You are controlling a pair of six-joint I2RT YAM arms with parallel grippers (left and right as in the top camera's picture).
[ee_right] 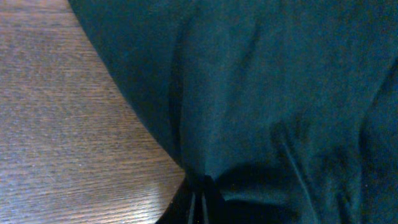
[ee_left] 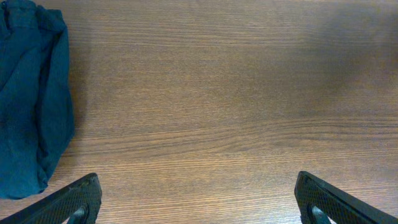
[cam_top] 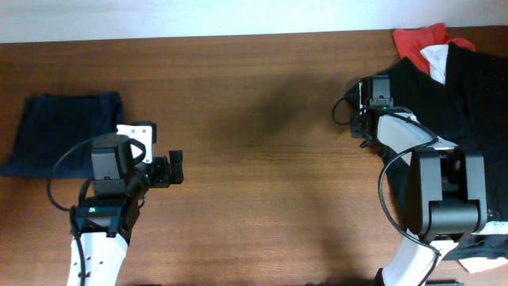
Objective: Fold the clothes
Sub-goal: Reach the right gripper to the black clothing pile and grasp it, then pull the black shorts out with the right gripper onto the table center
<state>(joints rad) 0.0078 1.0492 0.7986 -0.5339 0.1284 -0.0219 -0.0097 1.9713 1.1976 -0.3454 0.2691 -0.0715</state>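
The right gripper [ee_right: 200,200] is pinched shut on the edge of the black garment [ee_right: 267,93] at the right of the table [cam_top: 254,119] — a pickup, so next it likely needs carrying back and to the right — while the left gripper [cam_top: 176,167] hangs wide open.

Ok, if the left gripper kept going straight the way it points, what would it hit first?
Probably only bare table: the open left gripper faces clear wood, and the navy garment lies off to its side.

The worktop [cam_top: 262,119] is brown with fine wood grain, the folded garment [cam_top: 63,131] plain navy, the large garment [cam_top: 468,95] plain black, with a red piece [cam_top: 417,38] and a white piece [cam_top: 435,57].
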